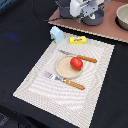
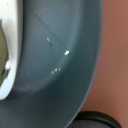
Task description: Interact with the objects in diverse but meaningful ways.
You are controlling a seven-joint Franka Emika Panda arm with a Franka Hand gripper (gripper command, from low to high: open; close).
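My gripper [image 1: 85,13] is low over the dark grey frying pan [image 1: 94,19], which sits on a brown board at the back of the exterior view. Its fingers are hidden, so I cannot tell whether they are open or shut. The wrist view is filled by the pan's grey inside [image 2: 55,60], with a white curved thing [image 2: 6,75] at one edge. The red tomato [image 1: 76,63] lies on the round beige plate [image 1: 64,70]. The pale blue cup [image 1: 57,34] and the flat yellow packet [image 1: 77,40] stand at the placemat's far edge.
A striped placemat [image 1: 50,95] holds the plate, with a wooden-handled knife [image 1: 82,57] behind it and a fork [image 1: 65,80] in front. The brown board [image 1: 107,30] also carries a pale bowl [image 1: 123,17] at the exterior view's right. A black cloth lies underneath.
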